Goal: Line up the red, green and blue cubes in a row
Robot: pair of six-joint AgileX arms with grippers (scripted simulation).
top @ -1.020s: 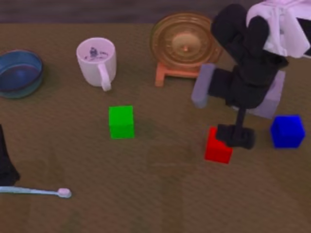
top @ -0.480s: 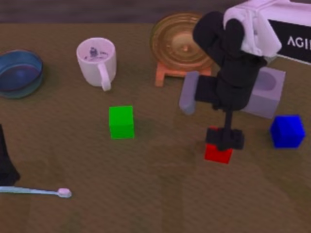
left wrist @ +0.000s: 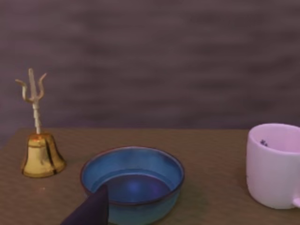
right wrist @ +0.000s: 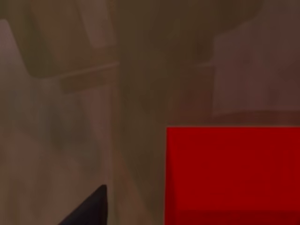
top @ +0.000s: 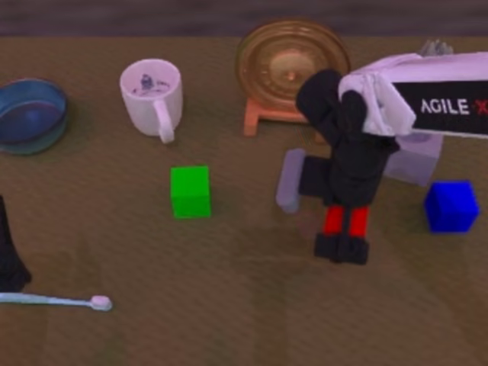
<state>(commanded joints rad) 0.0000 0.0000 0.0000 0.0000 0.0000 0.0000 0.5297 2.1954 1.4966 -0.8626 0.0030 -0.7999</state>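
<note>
Three cubes matter here. The green cube (top: 190, 191) sits well to the left of your right claw (top: 342, 245); the red cube (top: 345, 219) lies directly under that claw; the blue cube (top: 451, 206) rests on the desk (top: 244, 305) near its right. Centre on the red cube before lifting. The right claw is apart, not clamped. The left arm (top: 11, 255) idles at far left.

On the tabletop (top: 244, 320) I see the bowl (top: 30, 114) at far left and the mug (top: 152, 95) to its right. My right gripper (top: 341, 245) is directly over one cube (top: 345, 219). Another cube (top: 190, 191) lies left, the third (top: 451, 206) right. A toothbrush (top: 57, 302) lies near the front left.
</note>
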